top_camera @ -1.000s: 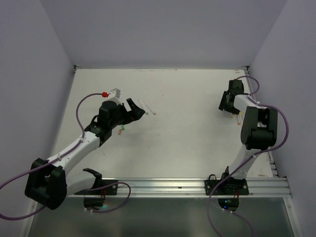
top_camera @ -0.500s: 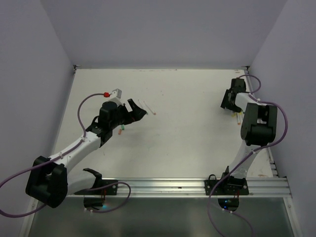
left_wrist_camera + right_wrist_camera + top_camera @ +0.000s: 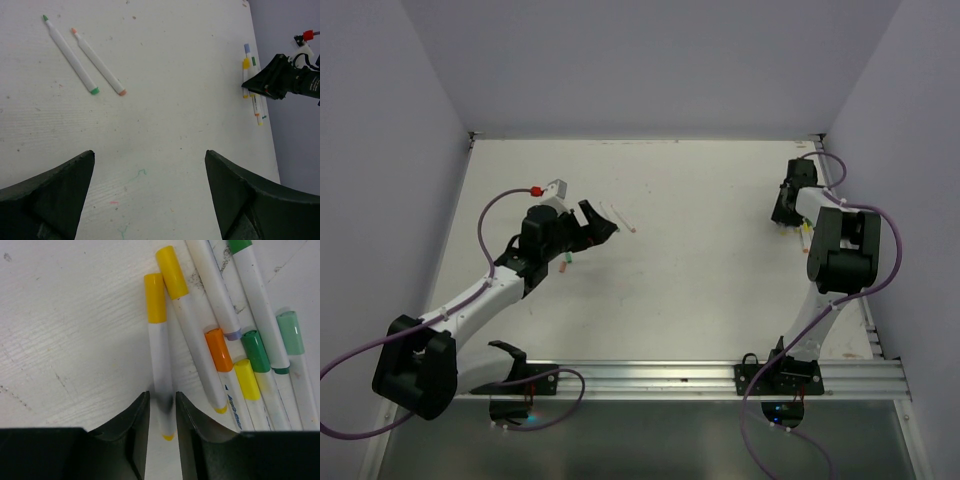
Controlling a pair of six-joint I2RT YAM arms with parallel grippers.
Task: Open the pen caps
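**About to grip a yellow-capped pen (image 3: 161, 355) by the barrel**

With the right gripper (image 3: 162, 400): fingers narrow, closing around the white barrel. Yellow cap (image 3: 155, 297) on, at the left edge of the pile of pens (image 3: 250, 340) on the table (image 3: 60, 340). With the left gripper (image 3: 150, 152): fingers wide, holding nothing, near two separate pens (image 3: 70, 55).

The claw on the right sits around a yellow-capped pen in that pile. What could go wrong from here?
The right gripper straddles the yellow-capped pen near its tail, far from the cap, so the pen might pivot or slip when lifted. A second yellow-capped pen lies close beside it, so a finger could catch it and disturb the other pens.
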